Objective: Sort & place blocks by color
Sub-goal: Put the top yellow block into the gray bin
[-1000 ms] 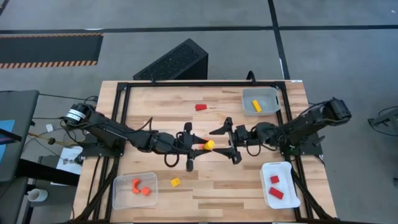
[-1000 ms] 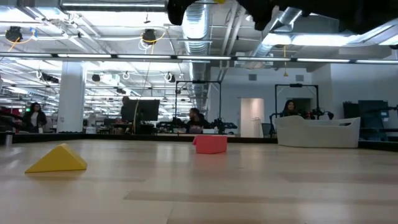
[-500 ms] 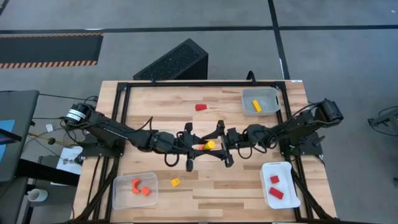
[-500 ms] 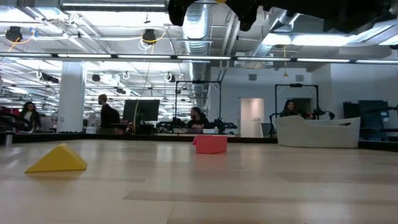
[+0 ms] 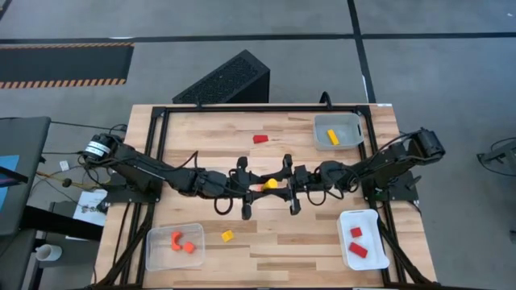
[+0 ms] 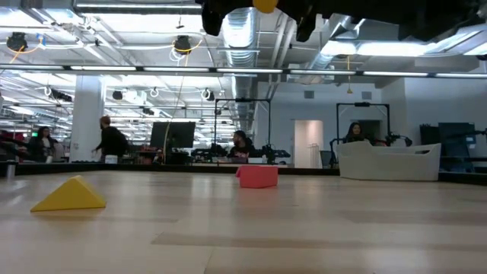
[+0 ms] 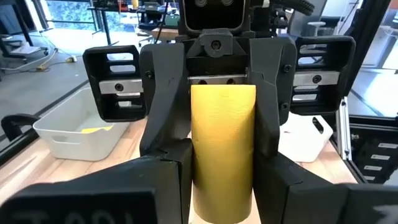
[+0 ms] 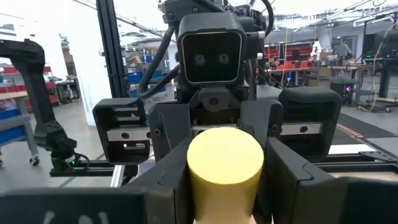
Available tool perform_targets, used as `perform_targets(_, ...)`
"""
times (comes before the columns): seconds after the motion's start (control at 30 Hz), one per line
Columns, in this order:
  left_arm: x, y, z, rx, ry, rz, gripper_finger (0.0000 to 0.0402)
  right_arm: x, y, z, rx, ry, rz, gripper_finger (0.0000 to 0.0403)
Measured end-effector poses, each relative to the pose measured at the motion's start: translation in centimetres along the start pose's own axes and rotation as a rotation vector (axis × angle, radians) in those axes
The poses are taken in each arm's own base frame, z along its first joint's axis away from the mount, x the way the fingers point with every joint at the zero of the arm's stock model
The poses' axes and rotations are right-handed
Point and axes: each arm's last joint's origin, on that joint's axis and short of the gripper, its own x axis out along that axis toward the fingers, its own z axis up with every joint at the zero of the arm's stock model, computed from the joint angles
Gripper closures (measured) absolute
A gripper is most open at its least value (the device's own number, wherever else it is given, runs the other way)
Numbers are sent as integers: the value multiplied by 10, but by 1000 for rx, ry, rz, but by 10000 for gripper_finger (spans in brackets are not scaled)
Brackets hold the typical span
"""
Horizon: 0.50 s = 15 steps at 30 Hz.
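Observation:
A yellow cylinder block point(image 5: 272, 184) hangs above the middle of the table and shows at the top of the low view point(image 6: 265, 4). My left gripper point(image 5: 263, 186) and my right gripper point(image 5: 282, 186) face each other there, the left shut on it and the right still closing round it. A red block point(image 5: 260, 138) lies flat on the table farther back. A small yellow block point(image 5: 227, 236) lies flat near the front. My left gripper pinches the cylinder's curved sides point(image 7: 200, 180) between its two fingers. The fingers come level from the table's left and lie along the cylinder, which lies level and clear of the table. My right gripper is closing on the same cylinder's curved sides point(image 8: 198, 180) with its two fingers, with the round end face point(image 8: 225, 160) turned toward its wrist. The fingers come level from the table's right, along the cylinder. In the left wrist view its fingers point(image 7: 163, 93) flank the cylinder's far end.
A clear tray point(image 5: 348, 122) at the far right holds a yellow bar point(image 5: 333, 137). A clear tray point(image 5: 161, 256) at the near left holds orange blocks point(image 5: 181, 243). A white tray point(image 5: 372, 258) at the near right holds red blocks point(image 5: 357, 242). People move in the room behind.
My right gripper has gone toward the table's left, up to the yellow block that my left gripper holds in the air. Its fingers have then begun to close round the block. The block has stayed where it was.

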Motion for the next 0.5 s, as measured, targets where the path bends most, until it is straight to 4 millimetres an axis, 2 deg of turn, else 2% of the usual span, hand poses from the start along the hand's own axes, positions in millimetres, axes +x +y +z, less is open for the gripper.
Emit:
perform_targets(0.3, 0, 0, 1, -69, -12, 20, 310, 0, -1, 2, -10, -16, -39, 238)
perform_targets(0.5, -1, -4, 1, -117, -20, 20, 310, 0, -1, 4, -17, -28, -44, 258)
